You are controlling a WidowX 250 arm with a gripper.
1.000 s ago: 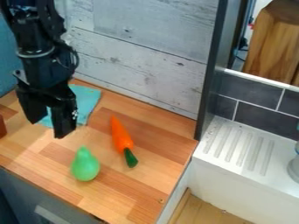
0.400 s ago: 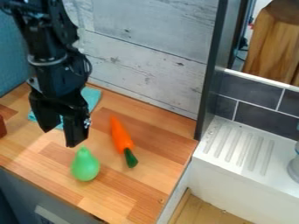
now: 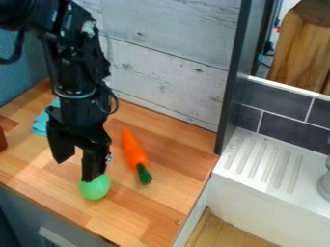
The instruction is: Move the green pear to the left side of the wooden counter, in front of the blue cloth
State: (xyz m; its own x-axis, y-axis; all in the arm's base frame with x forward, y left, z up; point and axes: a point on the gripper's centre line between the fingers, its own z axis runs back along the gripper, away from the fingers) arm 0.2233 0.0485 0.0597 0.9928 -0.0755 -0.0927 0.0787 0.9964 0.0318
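The black gripper point(image 3: 76, 170) hangs over the left part of the wooden counter, open, with nothing between its fingers. Its right finger stands in front of the top of a green pear point(image 3: 95, 188) and hides the pear's narrow end; whether they touch I cannot tell. Just right of the gripper lies an orange carrot point(image 3: 133, 150), its dark green end pointing toward the front. Behind the gripper a teal cloth point(image 3: 42, 123) lies on the counter, partly covered by the arm.
The wooden counter point(image 3: 174, 166) meets a whitewashed plank wall at the back. A dark upright panel point(image 3: 233, 82) stands at its right end, with a white ribbed sink ledge point(image 3: 264, 161) beyond. A reddish-brown object point(image 3: 2, 139) sits at the left edge.
The gripper has moved right and toward the front, from over the cloth to the pear, and now covers the pear's top. More of the cloth is hidden behind the arm. Pear and carrot have stayed put.
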